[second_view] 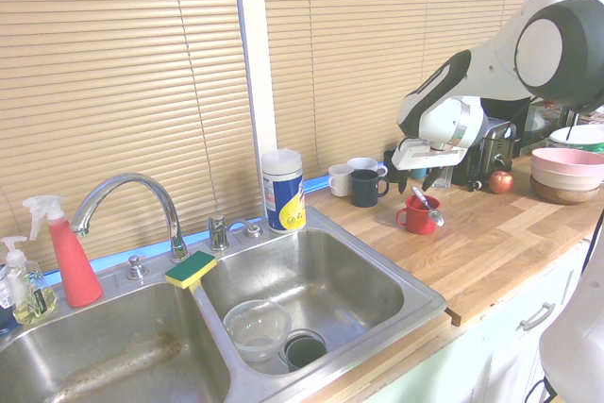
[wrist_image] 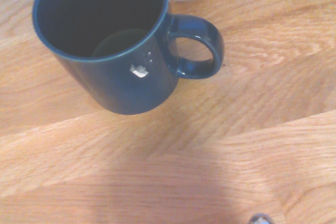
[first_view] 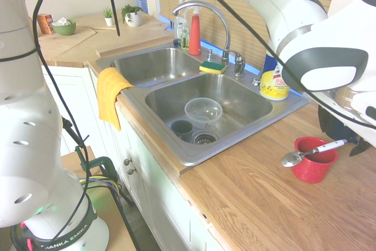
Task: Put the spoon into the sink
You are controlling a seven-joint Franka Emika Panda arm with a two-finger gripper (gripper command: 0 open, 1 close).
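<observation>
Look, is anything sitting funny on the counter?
Yes. The small white-handled silver spoon lies tilted across the rim of the red cup on the wooden counter, its bowl sticking out over the edge instead of standing inside.

Navy mug [wrist_image: 118, 45] beside white mug [second_view: 340, 179]; yellow cloth [first_view: 111, 95] over counter edge.

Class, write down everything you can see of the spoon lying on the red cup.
The spoon is small, with a shiny silver metal bowl and a slim white handle. It lies tilted across the rim of the red cup on the wooden counter, bowl end jutting past the rim toward the counter's front edge. Only the cup touches it; nothing holds it.
</observation>
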